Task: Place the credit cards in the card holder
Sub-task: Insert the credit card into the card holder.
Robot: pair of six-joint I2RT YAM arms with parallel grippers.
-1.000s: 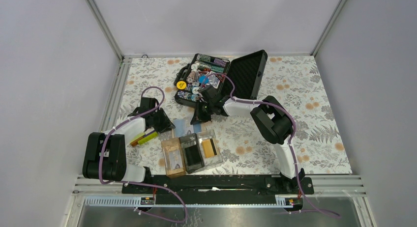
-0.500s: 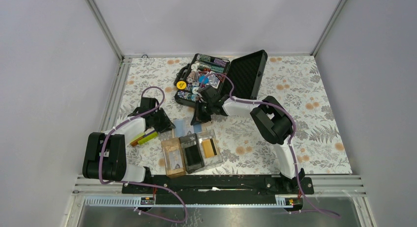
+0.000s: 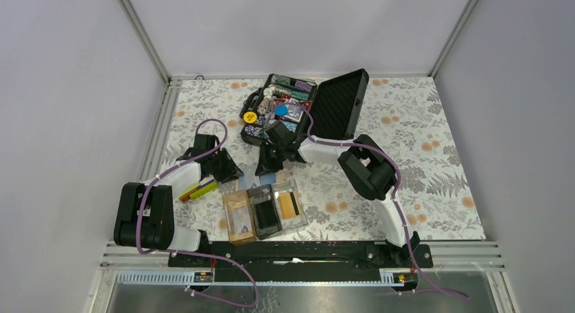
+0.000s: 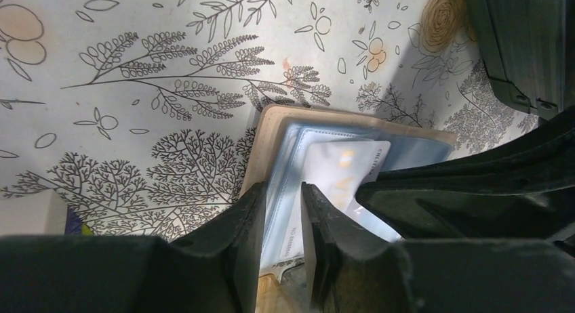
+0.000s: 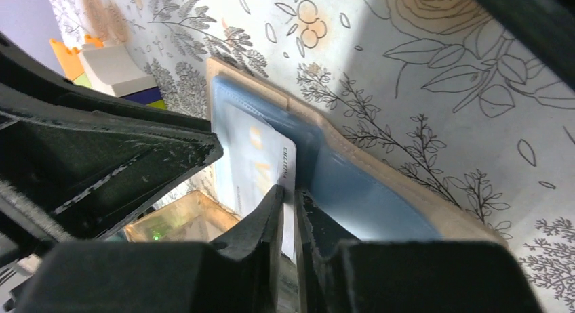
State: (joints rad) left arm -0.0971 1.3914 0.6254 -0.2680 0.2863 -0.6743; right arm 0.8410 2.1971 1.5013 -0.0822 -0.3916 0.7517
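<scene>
The wallet lies open on the desk, just behind the holder, with both arms crowding it. The left fingers stand apart over its sleeve edge. The right fingers pinch the pale card's edge. A gold card sits in the holder's right compartment. The chip case stands behind, with open desk to the right.

Each arm alternates bulky black joint housings with smooth white link shells. The left arm is bolted at the left end of the black mounting rail, the right arm at the rail's right end. A thin purple cable runs along each arm and trails below the rail. The left tool and right tool have matte black, wedge-shaped fingers.
</scene>
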